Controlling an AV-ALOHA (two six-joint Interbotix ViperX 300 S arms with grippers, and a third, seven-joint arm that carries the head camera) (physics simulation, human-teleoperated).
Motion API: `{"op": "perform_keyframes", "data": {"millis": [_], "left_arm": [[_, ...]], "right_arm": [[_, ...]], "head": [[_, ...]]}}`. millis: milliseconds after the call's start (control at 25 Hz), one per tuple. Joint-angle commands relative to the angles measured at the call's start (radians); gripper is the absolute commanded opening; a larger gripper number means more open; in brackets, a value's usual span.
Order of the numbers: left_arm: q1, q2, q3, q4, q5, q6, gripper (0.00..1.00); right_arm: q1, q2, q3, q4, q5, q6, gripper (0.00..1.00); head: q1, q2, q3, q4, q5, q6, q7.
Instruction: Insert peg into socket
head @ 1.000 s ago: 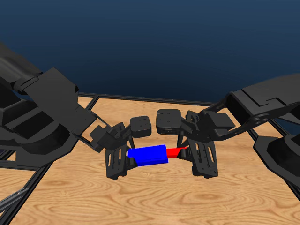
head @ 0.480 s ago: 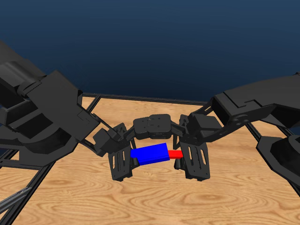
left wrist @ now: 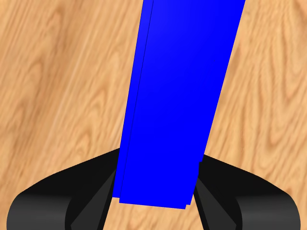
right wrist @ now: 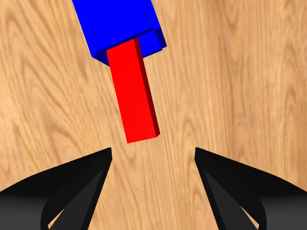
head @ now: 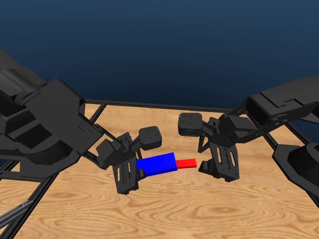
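Head view: left gripper [head: 130, 172] reaches in low, jaws clamped on the socket [head: 156, 164] above the table [head: 164, 214]; the peg [head: 186, 163] sticks out of the socket's far end, right gripper [head: 215, 160] just beyond it. Left wrist view: socket [left wrist: 180, 100] pinched between both jaws. Right wrist view: jaws spread apart, clear of the peg [right wrist: 134, 91], whose other end sits inside the socket [right wrist: 120, 24].

head overview, two close wrist views

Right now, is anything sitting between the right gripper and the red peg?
No. The right gripper has open jaws, with only bare table between them and the red peg, whose far end sits in the blue socket.
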Motion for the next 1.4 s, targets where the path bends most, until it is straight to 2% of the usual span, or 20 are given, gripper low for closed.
{"op": "perform_keyframes", "data": {"millis": [40, 80, 160, 240, 320, 400, 440, 520, 600, 840, 880, 920, 1000, 1040, 1080, 1160, 1200, 1240, 1280, 1400], "left_arm": [[-0.003, -0.027, -0.01, 0.006, -0.004, -0.011, 0.0], [-0.005, -0.034, -0.022, 0.006, -0.002, -0.013, 0.0], [0.001, -0.021, 0.005, 0.009, -0.001, -0.014, 0.0], [0.007, -0.04, 0.006, 0.015, -0.005, -0.014, 0.0], [0.0, -0.041, -0.014, 0.013, -0.009, -0.018, 0.0], [0.001, -0.032, 0.001, 0.015, 0.001, -0.018, 0.0], [0.002, -0.038, -0.009, 0.013, -0.004, -0.015, 0.0], [0.005, -0.035, 0.009, 0.02, 0.0, -0.018, 0.0], [-0.002, -0.033, -0.009, 0.02, 0.003, -0.024, 0.0], [-0.005, -0.029, -0.005, 0.011, -0.016, -0.031, 0.0], [-0.005, -0.027, -0.028, 0.013, -0.002, -0.027, 0.0], [0.003, -0.018, 0.014, 0.015, -0.02, -0.038, 0.0], [-0.007, -0.029, 0.002, 0.013, -0.021, -0.041, 0.0], [-0.01, -0.016, 0.014, 0.013, -0.009, -0.039, 0.0], [-0.008, -0.031, 0.002, 0.014, -0.019, -0.044, 0.0], [-0.007, -0.022, 0.009, 0.014, -0.011, -0.044, 0.0], [-0.009, -0.034, -0.004, 0.014, -0.021, -0.046, 0.0], [-0.008, -0.017, 0.016, 0.015, -0.016, -0.045, 0.0], [-0.012, -0.036, 0.002, 0.014, -0.028, -0.051, 0.0], [-0.005, -0.037, 0.003, 0.013, -0.031, -0.05, 0.0]], "right_arm": [[0.001, -0.064, 0.037, -0.007, -0.037, 0.043, 0.01], [0.008, -0.059, 0.041, -0.008, -0.037, 0.04, 0.0], [0.013, -0.054, 0.041, -0.008, -0.051, 0.042, 0.0], [0.016, -0.047, 0.036, -0.01, -0.064, 0.041, 0.0], [0.016, -0.043, 0.03, -0.01, -0.07, 0.039, 0.0], [0.017, -0.037, 0.024, -0.009, -0.073, 0.035, 0.0], [0.016, -0.033, 0.021, -0.006, -0.078, 0.03, 0.0], [0.015, -0.024, 0.011, -0.004, -0.083, 0.026, 0.0], [0.013, -0.012, -0.002, -0.001, -0.086, 0.016, 0.0], [0.005, 0.036, -0.077, 0.003, -0.072, -0.039, 0.0], [0.004, 0.037, -0.082, 0.003, -0.071, -0.042, 0.0], [0.002, 0.054, -0.111, 0.004, -0.066, -0.059, 0.0], [0.004, 0.069, -0.135, 0.004, -0.057, -0.076, 0.0], [0.0, 0.074, -0.148, 0.004, -0.057, -0.081, 0.0], [0.0, 0.079, -0.155, 0.005, -0.056, -0.086, 0.0], [-0.002, 0.081, -0.161, 0.008, -0.05, -0.093, 0.0], [-0.002, 0.088, -0.167, 0.012, -0.052, -0.096, 0.0], [-0.003, 0.091, -0.169, 0.013, -0.051, -0.099, 0.0], [-0.003, 0.093, -0.17, 0.015, -0.049, -0.101, 0.0], [-0.003, 0.095, -0.171, 0.02, -0.056, -0.103, 0.0]], "head": [[-0.001, 0.003, -0.017, 0.0, -0.011, -0.001, -0.003], [-0.002, 0.003, -0.017, 0.0, -0.011, -0.002, -0.004], [-0.002, 0.003, -0.018, -0.001, -0.011, -0.002, -0.004], [-0.001, 0.003, -0.017, -0.001, -0.01, -0.003, -0.004], [0.0, 0.003, -0.018, 0.0, -0.008, -0.003, -0.003], [0.001, 0.003, -0.018, 0.0, -0.008, -0.004, -0.004], [0.002, 0.003, -0.017, 0.0, -0.009, -0.004, -0.004], [0.004, 0.004, -0.018, 0.0, -0.009, -0.004, -0.004], [0.005, 0.005, -0.018, 0.001, -0.01, -0.004, -0.004], [0.005, 0.006, -0.018, 0.001, -0.01, -0.005, -0.003], [0.005, 0.006, -0.018, 0.001, -0.01, -0.005, -0.003], [0.007, 0.006, -0.018, 0.001, -0.01, -0.004, -0.001], [0.008, 0.007, -0.018, 0.002, -0.01, -0.002, -0.001], [0.009, 0.008, -0.019, 0.002, -0.01, -0.003, -0.002], [0.01, 0.008, -0.019, 0.002, -0.011, -0.004, -0.002], [0.01, 0.009, -0.019, 0.002, -0.011, -0.004, -0.002], [0.011, 0.01, -0.019, 0.002, -0.009, -0.004, -0.003], [0.011, 0.01, -0.019, 0.002, -0.01, -0.004, -0.003], [0.011, 0.01, -0.019, 0.002, -0.01, -0.004, -0.003], [0.01, 0.01, -0.02, 0.002, -0.011, -0.002, -0.003]]}}
